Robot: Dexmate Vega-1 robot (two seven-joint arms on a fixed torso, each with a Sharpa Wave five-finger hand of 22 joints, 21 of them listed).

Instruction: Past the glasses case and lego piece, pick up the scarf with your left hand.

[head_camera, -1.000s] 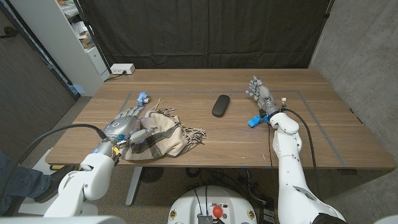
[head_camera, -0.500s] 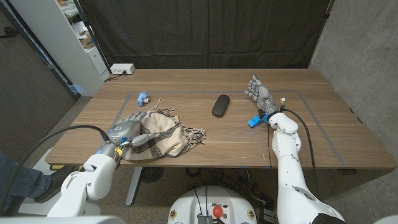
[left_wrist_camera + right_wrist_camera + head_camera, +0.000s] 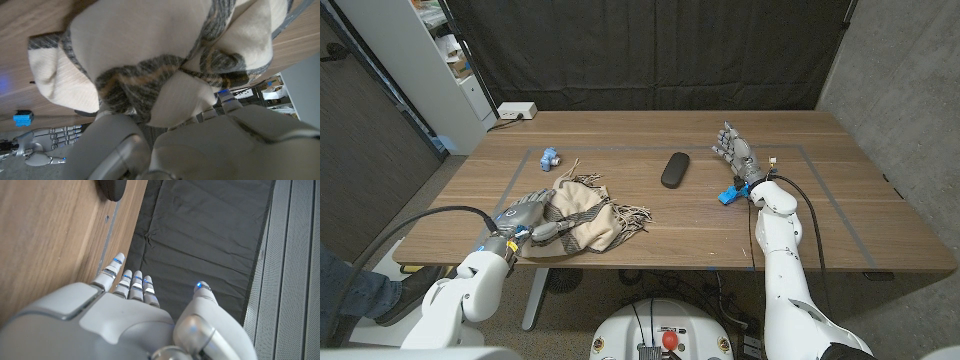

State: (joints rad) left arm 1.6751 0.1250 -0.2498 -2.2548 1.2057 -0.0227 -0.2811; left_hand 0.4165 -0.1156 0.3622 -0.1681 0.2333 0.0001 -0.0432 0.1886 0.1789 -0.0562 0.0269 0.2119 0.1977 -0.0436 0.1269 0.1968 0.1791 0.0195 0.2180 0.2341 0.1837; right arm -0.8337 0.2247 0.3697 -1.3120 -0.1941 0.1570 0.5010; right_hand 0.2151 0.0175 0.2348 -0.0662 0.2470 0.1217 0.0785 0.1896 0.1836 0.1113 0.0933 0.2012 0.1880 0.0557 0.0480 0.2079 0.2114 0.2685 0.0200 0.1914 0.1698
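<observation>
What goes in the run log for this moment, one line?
left hand: open, by scarf at near table edge | right hand: open, idle by lego piece | glasses case: untouched, mid-table | scarf not yet lifted clear

Wooden worktop with taped rectangular outline. Small blue-and-white object beyond the left fingers. White power strip at the far left corner. White shelving unit beside. Black curtain behind.

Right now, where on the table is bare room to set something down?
Bare wood lies along the far edge beyond the glasses case, and on the right side past the right hand and blue lego piece. The near-left is crowded: the scarf by the left hand.
</observation>
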